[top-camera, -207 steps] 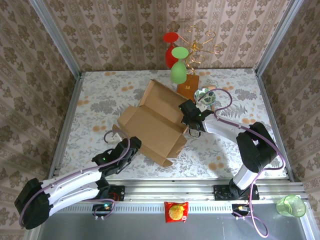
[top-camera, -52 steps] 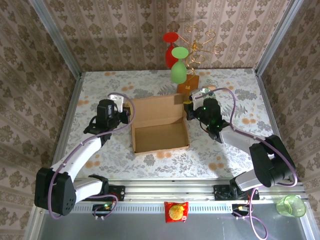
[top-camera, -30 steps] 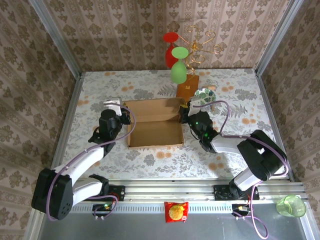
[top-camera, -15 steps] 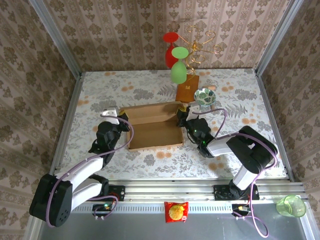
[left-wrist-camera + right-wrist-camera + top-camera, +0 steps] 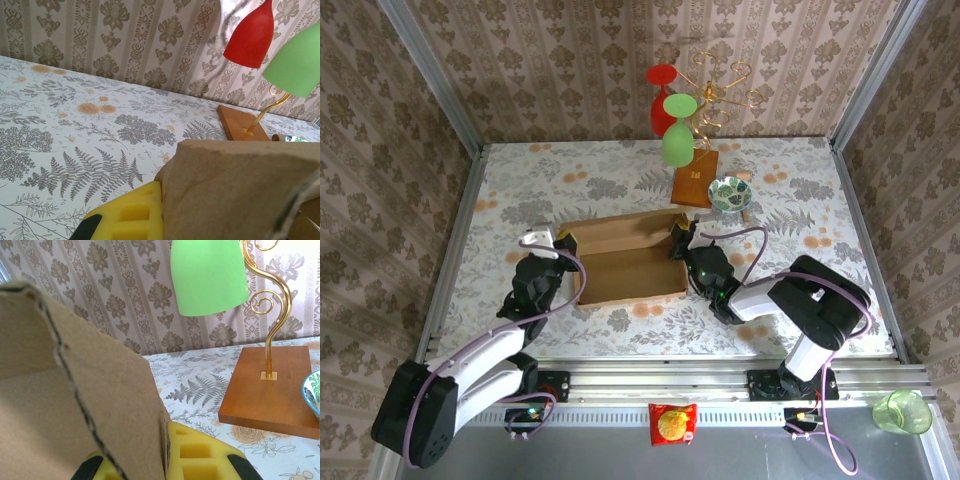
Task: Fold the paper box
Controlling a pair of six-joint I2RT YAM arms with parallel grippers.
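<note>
The paper box [image 5: 625,265] sits mid-table [image 5: 510,205] as a shallow open tray, long side running left to right, near the wooden stand base [image 5: 697,186] and the patterned bowl [image 5: 729,192]; its far flap leans outward. The left gripper [image 5: 566,252] is closed on the box's left end wall, one yellow finger [image 5: 127,215] flat against the cardboard; the right gripper [image 5: 680,248] is pinched shut on the right end wall, cardboard rising between its yellow fingers [image 5: 200,460]
</note>
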